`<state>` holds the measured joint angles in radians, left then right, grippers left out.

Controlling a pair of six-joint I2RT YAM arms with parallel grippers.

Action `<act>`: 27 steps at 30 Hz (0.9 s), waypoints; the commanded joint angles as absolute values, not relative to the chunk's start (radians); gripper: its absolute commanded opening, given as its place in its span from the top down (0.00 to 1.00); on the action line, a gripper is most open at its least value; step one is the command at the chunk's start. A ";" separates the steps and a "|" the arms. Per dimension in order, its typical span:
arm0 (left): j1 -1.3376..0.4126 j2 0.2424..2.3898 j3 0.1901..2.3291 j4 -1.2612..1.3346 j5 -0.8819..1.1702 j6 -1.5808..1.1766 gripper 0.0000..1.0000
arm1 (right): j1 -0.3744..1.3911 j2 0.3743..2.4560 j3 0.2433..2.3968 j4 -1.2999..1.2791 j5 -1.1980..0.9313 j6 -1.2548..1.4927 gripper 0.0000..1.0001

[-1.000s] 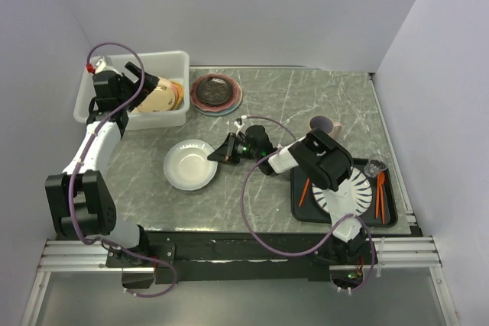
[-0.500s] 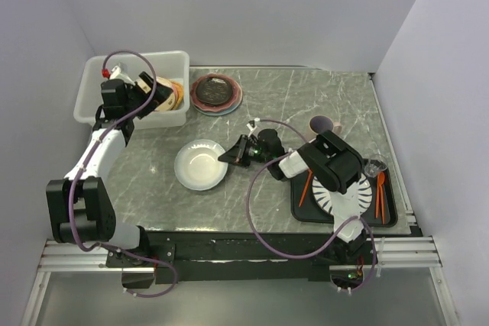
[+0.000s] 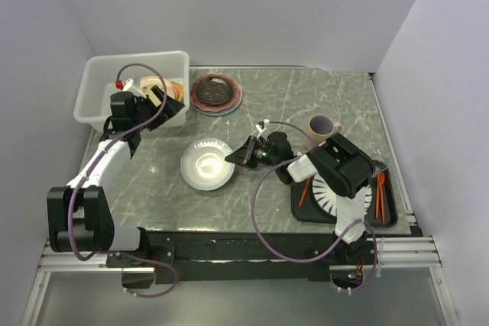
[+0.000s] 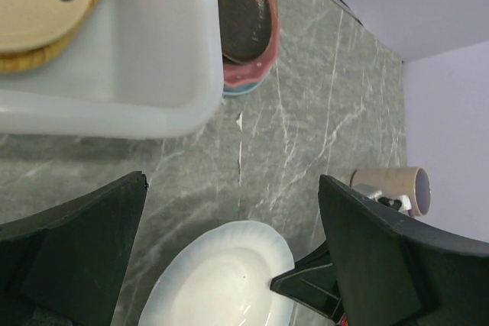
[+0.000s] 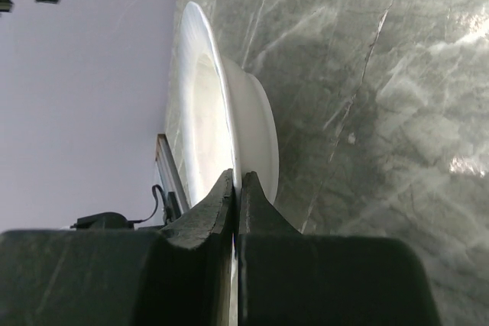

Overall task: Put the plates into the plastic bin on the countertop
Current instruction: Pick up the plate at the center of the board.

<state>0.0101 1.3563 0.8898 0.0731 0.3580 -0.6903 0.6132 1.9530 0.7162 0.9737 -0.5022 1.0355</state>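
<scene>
R jaws gripping white plate (image 3: 202,166) rim, L jaws wide by bin (image 3: 95,82), dark plate (image 3: 215,91) beside it

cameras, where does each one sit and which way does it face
Top view: above and behind, looking down at the countertop; left arm and right arm show.
Left wrist: beside the bin, looking down; open left claw frames it.
Right wrist: low, looking along the countertop; right claw pinches the white plate's rim.
Shared: all three show that plate.
</scene>
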 commanded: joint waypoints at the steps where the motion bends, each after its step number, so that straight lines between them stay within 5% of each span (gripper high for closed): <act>1: 0.005 1.319 0.851 0.146 0.422 -0.687 0.01 | 0.597 1.842 0.700 1.123 -0.506 1.063 1.00; 27: -0.156 1.256 0.562 0.300 0.472 -0.710 0.01 | 0.538 1.664 0.584 1.124 -0.511 1.042 1.00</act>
<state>-0.1368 1.2945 0.5991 0.2039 0.4488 -0.6956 0.5488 1.7397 0.5804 1.0019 -0.5045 1.0309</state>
